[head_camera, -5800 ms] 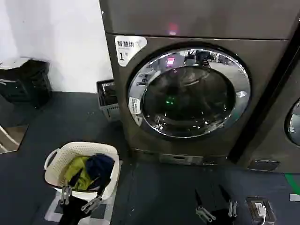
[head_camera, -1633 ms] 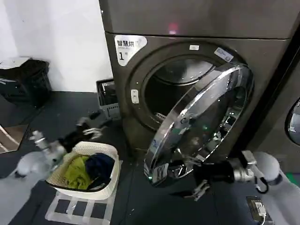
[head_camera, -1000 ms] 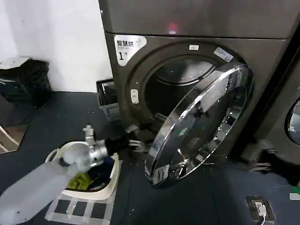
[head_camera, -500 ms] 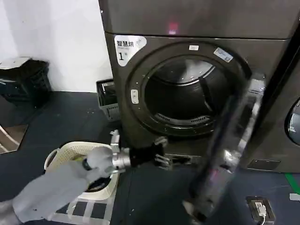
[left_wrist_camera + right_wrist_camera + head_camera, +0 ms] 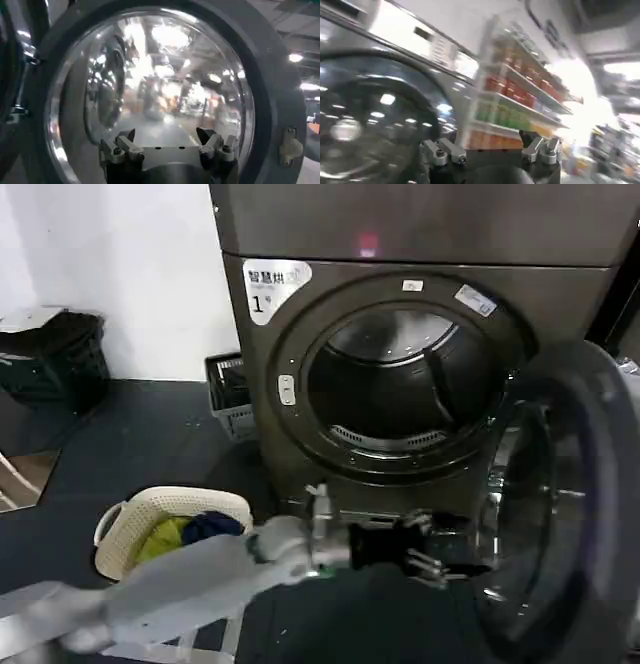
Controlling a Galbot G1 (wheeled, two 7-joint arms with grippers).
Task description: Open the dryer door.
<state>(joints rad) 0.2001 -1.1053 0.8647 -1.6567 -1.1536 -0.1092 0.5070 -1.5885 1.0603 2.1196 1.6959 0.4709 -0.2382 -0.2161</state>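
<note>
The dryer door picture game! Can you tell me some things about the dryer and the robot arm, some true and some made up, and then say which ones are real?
1. The dryer door is swung open. True.
2. The drum is stuffed with clothes. False: it looks empty inside.
3. The left gripper reaches toward the grey inner side of the door, fingers apart. True; the left wrist view shows the spread fingers in front of the door glass.
4. The laundry basket stands on top of the dryer. False: it stands on the floor, left of the machine.
5. The basket holds green and dark blue clothes. True.
</note>
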